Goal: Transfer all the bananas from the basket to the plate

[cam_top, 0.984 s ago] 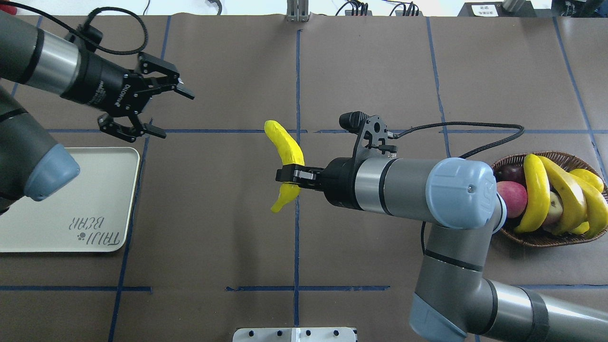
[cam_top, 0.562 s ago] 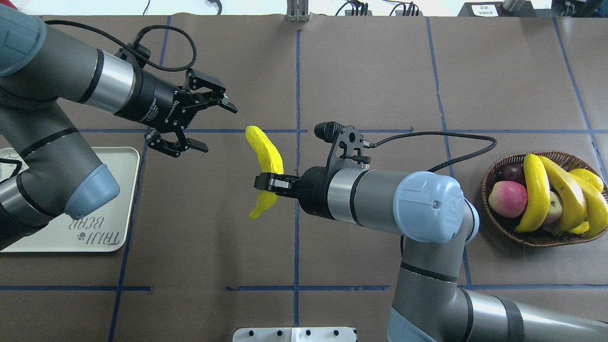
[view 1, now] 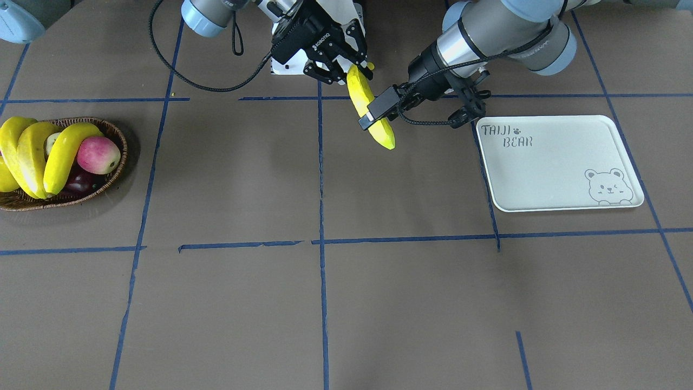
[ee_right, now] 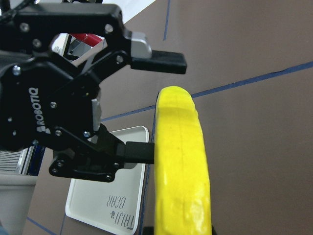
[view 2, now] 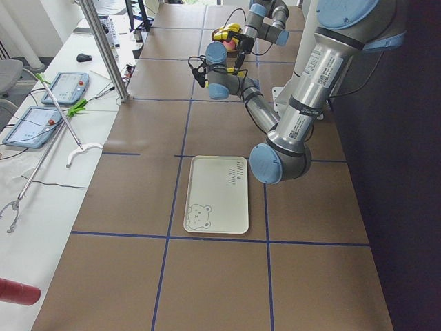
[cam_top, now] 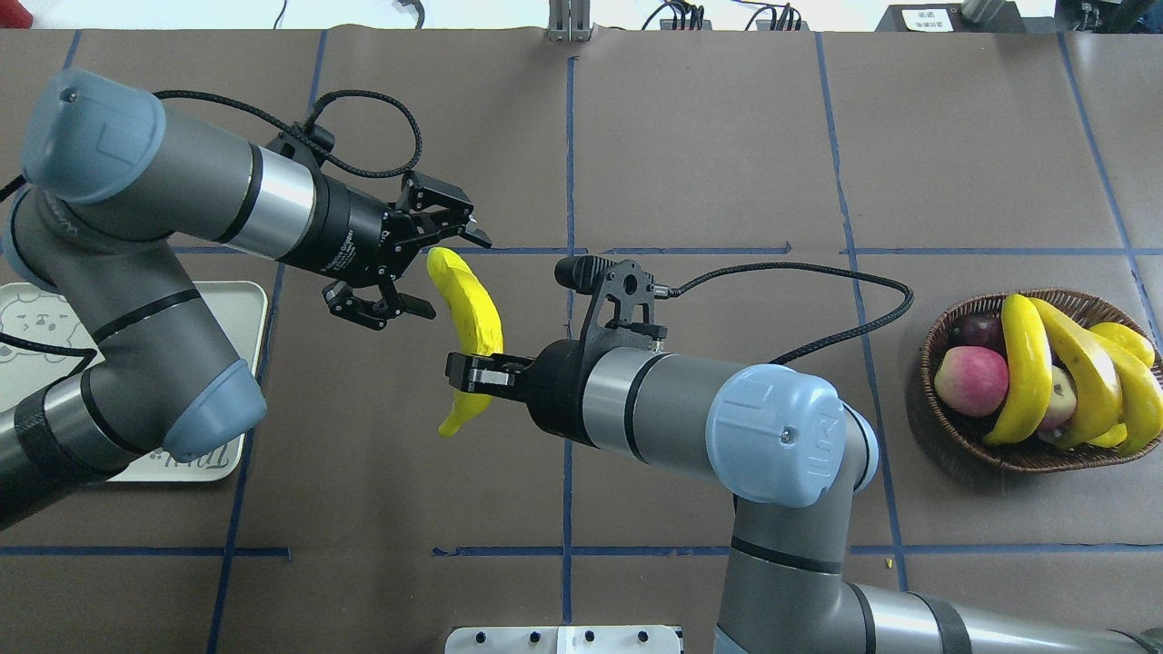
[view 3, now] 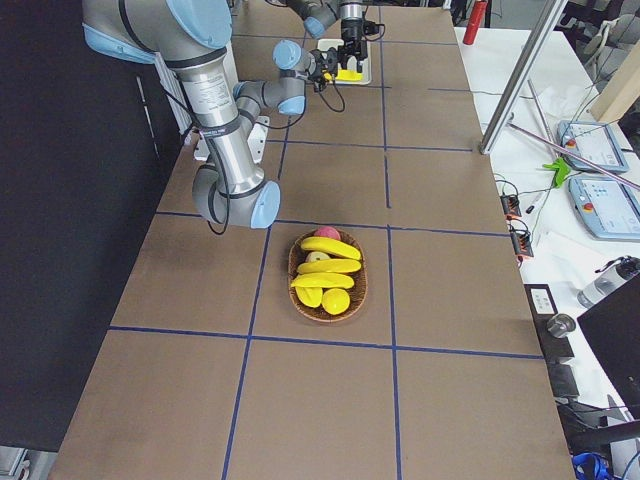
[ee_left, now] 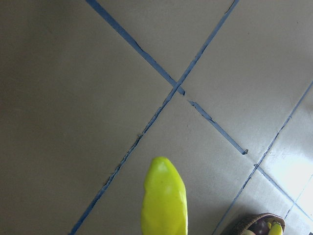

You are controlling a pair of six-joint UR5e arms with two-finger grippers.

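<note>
My right gripper [cam_top: 472,371] is shut on the lower half of a bright yellow banana [cam_top: 468,313] and holds it above the table's middle. My left gripper [cam_top: 445,271] is open, with its fingers [ee_right: 159,59] on either side of that banana's far end [ee_left: 164,200], and I cannot tell if they touch it. Three more bananas [cam_top: 1022,363] lie in the brown wicker basket [cam_top: 1027,459] at the right. The pale plate [cam_top: 232,309] printed "TAIJI BEAR" lies at the left with nothing on it [view 1: 552,162], partly under my left arm.
The basket also holds a red apple [cam_top: 972,380], a dark purple fruit [cam_top: 977,329] and shorter yellow-green fruits [cam_top: 1125,341]. Blue tape lines cross the brown table cover. A white mount plate [cam_top: 563,639] sits at the near edge.
My right gripper has carried the banana leftward. My left arm has swung right from beside the plate, and its open fingers now flank the banana's far end.
</note>
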